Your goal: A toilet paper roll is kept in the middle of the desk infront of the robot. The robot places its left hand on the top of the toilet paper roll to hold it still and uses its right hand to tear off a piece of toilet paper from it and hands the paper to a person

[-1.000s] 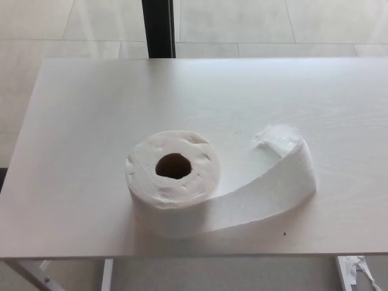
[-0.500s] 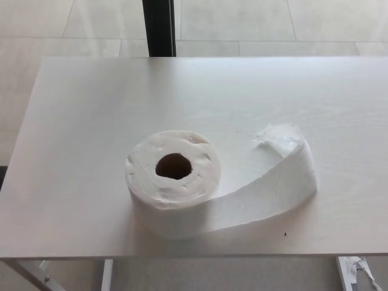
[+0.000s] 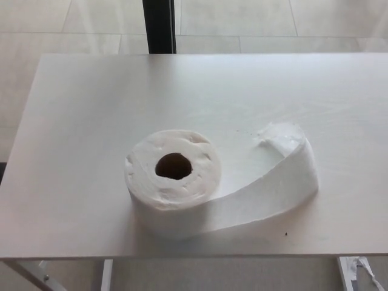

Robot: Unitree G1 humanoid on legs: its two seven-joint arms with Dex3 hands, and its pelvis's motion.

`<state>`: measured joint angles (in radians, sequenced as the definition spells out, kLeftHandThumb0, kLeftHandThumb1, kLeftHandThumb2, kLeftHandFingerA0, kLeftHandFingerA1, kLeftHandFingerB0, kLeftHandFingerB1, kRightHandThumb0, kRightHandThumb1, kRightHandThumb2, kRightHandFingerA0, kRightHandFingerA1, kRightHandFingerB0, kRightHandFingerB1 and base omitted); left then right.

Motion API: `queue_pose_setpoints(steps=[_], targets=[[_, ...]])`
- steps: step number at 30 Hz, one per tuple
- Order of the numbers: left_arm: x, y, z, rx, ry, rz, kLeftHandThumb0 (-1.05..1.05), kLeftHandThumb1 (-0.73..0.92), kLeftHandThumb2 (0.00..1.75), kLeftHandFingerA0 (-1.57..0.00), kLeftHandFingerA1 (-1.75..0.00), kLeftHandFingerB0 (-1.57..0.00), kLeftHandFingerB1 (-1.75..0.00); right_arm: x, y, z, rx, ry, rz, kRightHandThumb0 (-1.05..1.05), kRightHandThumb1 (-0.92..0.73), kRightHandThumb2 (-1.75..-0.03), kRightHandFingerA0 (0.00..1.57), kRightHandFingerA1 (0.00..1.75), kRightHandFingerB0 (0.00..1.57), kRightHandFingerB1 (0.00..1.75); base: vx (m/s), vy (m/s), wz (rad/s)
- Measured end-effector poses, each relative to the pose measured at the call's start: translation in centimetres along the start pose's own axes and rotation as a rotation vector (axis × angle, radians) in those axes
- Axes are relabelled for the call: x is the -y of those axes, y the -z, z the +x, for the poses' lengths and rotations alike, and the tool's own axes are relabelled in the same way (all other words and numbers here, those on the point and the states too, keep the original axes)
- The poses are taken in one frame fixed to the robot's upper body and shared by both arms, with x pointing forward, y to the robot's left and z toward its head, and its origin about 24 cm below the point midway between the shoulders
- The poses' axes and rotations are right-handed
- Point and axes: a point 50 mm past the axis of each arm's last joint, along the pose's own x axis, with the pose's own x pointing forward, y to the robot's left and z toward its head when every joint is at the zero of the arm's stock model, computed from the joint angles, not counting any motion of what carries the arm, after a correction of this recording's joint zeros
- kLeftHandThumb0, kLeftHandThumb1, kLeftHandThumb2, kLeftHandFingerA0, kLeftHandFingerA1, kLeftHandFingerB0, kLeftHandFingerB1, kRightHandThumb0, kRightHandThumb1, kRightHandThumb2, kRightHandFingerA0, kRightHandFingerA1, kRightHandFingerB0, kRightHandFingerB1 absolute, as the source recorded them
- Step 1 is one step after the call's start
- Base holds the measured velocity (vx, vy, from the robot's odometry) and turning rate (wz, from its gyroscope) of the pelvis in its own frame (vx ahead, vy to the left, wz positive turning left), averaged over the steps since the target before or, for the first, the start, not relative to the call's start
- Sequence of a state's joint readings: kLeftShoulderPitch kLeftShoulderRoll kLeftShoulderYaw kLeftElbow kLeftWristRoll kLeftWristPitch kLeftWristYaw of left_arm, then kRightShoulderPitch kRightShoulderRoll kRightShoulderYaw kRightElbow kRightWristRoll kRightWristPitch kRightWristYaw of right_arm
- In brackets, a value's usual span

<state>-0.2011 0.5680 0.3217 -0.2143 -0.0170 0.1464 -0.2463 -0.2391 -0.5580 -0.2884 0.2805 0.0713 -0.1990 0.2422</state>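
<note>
Since neither the left hand nor the right hand shows anywhere in the head view, whether their fingers are apart or together cannot be told; nothing is being held or pressed in what the camera sees. Judged from how things lie, the task is at its very start: the toilet paper roll (image 3: 173, 177) stands on end on the tabletop (image 3: 91, 121), its dark core hole facing up, with no hand resting on top of it; no piece has been torn away and nothing has been passed to a person, none of whom is visible.

A loose tail of paper (image 3: 276, 179) runs from the near side of the roll, sweeps along the tabletop and curls back up to a crumpled, ragged end (image 3: 280, 136); it remains joined to the roll. That free end lies on the side from which the right hand would come in, so it looks to be the natural part to grasp; the roll's flat top lies nearer the side from which the left hand would enter, and is open for it to press down on.

What is left, then, is everything: steadying the roll from above, taking hold of the tail, tearing it, and handing it over.

Beyond the tabletop's far edge a dark post (image 3: 159, 27) rises from the pale tiled floor (image 3: 273, 24).
</note>
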Motion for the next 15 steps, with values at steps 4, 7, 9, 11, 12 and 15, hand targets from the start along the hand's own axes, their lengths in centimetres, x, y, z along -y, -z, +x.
queue_pose_setpoints(steps=[4, 7, 9, 11, 12, 15], targets=[[3.4, -2.9, 1.0, 0.112, 0.097, 0.014, -0.67, 0.82, 0.64, -0.25, -0.54, -0.26, -0.37, -3.5, -1.2, 0.8, 0.048, -0.137, -0.024, -0.65, -0.62, -0.59, 0.21, 0.44, 0.24, 0.30, 0.00, 0.000, 0.00], [5.7, -4.5, 1.2, 0.169, 0.160, 0.032, -0.63, 0.80, 0.64, -0.25, -0.55, -0.26, -0.37, -5.7, -1.6, 1.0, 0.061, -0.227, -0.046, -0.71, -0.64, -0.60, 0.19, 0.48, 0.26, 0.33, 0.00, 0.000, 0.00], [6.8, -5.1, 1.2, 0.193, 0.195, 0.046, -0.64, 0.80, 0.64, -0.24, -0.55, -0.28, -0.37, -6.8, -1.7, 0.9, 0.064, -0.275, -0.063, -0.68, -0.61, -0.60, 0.22, 0.47, 0.26, 0.33, 0.00, 0.000, 0.00], [7.9, -5.5, 1.0, 0.208, 0.226, 0.055, -0.64, 0.80, 0.63, -0.22, -0.54, -0.27, -0.37, -7.7, -1.7, 0.9, 0.065, -0.315, -0.080, -0.68, -0.64, -0.59, 0.23, 0.46, 0.24, 0.33, 0.00, 0.000, 0.00], [8.5, -5.7, 1.0, 0.214, 0.244, 0.062, -0.61, 0.77, 0.63, -0.23, -0.53, -0.29, -0.37, -8.3, -1.7, 0.8, 0.065, -0.339, -0.092, -0.69, -0.66, -0.60, 0.22, 0.46, 0.24, 0.33, 0.00, 0.000, 0.00], [9.9, -6.2, 0.7, 0.232, 0.285, 0.085, -0.60, 0.77, 0.62, -0.23, -0.51, -0.30, -0.38, -9.6, -1.6, 0.7, 0.063, -0.397, -0.121, -0.67, -0.66, -0.60, 0.18, 0.46, 0.25, 0.31, 0.00, 0.000, 0.00]])
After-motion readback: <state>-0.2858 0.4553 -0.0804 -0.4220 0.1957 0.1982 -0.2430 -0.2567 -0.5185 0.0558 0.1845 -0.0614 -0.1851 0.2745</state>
